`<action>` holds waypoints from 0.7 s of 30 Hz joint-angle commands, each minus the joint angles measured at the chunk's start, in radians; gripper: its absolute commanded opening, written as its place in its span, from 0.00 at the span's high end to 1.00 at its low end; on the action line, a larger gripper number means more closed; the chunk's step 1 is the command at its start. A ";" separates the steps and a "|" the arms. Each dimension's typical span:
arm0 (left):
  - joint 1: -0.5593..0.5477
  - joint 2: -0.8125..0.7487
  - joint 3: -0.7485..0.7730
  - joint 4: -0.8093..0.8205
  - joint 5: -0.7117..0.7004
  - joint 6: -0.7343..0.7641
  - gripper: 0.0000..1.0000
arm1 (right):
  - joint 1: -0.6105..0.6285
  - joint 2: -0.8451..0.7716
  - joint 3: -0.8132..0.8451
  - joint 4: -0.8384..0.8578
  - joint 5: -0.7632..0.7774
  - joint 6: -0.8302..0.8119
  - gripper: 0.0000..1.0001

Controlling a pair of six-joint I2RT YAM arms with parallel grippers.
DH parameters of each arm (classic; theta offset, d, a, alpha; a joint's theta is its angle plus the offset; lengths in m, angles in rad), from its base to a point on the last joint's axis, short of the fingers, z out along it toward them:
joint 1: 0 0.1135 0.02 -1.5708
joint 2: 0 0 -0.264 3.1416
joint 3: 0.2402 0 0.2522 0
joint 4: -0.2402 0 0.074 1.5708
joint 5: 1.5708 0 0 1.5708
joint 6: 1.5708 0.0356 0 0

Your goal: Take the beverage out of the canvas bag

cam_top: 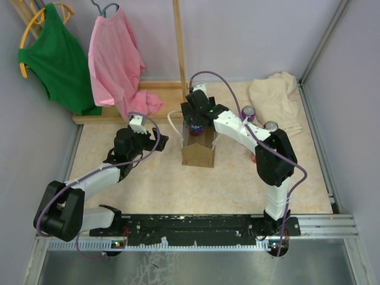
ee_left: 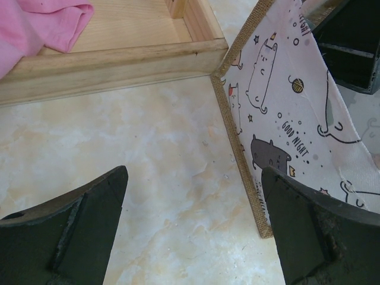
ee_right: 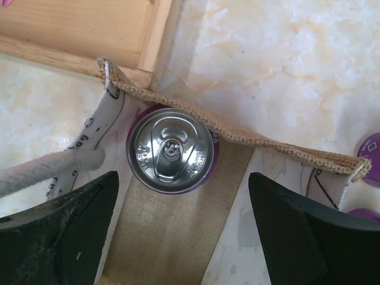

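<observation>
Right wrist view looks straight down on the beverage can [ee_right: 171, 149], upright inside the canvas bag [ee_right: 237, 133]; the right tool [ee_right: 183, 202] hangs above, spread wide and empty, can slightly left of centre

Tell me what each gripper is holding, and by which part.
Nothing is held. The right gripper stands open over the purple can, which sits inside the canvas bag. The left gripper is open beside the bag.
</observation>
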 commanded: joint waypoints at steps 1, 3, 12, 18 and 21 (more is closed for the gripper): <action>-0.007 -0.007 0.016 0.007 -0.004 0.009 0.00 | 0.000 -0.006 0.026 0.051 0.019 0.011 0.08; -0.008 -0.009 0.016 0.007 -0.003 0.008 0.00 | -0.001 0.007 0.036 0.046 0.023 0.011 0.07; -0.008 -0.024 0.011 -0.001 -0.010 0.012 0.00 | -0.005 0.078 0.079 0.047 0.002 0.018 0.07; -0.008 -0.023 0.010 -0.002 -0.012 0.012 0.00 | -0.010 0.107 0.094 0.063 0.003 0.020 0.07; -0.008 -0.020 0.011 -0.001 -0.011 0.012 0.00 | -0.010 0.119 0.096 0.069 0.006 0.020 0.08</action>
